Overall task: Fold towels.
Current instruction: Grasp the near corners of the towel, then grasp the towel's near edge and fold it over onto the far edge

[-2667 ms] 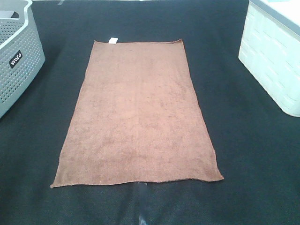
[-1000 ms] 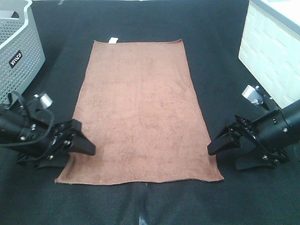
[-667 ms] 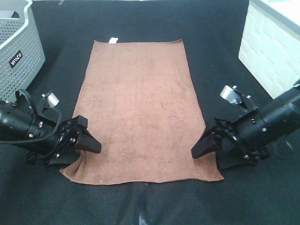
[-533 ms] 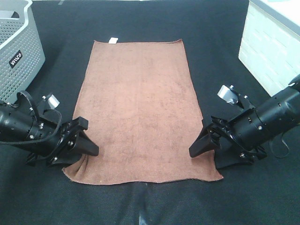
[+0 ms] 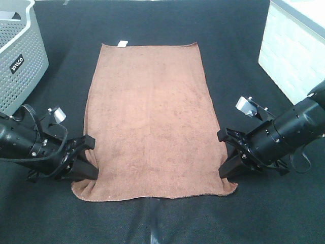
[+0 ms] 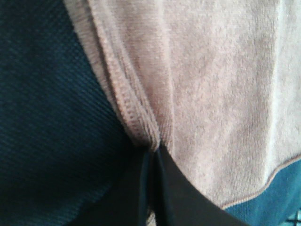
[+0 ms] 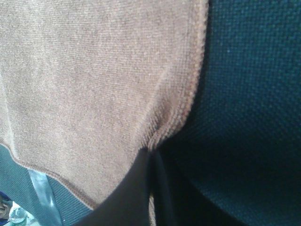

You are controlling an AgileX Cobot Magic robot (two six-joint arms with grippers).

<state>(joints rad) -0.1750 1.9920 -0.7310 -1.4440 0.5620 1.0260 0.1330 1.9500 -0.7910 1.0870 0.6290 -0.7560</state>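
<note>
both grippers pinched shut on the towel (image 5: 152, 117), one per long edge, nr its near corners.
left gripper (image 5: 91, 173) has jaws closed w/ the left hem squeezed between; right gripper (image 5: 225, 170) same on the right hem. both arms lie low over the desk (image 5: 238, 51), angled in from its left & right edges. towel lies lengthwise mid-desk, white tag (image 5: 122, 43) at far short edge, near end puckered at both pinches. wrist views show hem bunched at the fingertips (image 6: 169, 197); only the high view shows grey basket (image 5: 20, 66) at far-left corner, white bin (image 5: 294, 66) at far-right.
</note>
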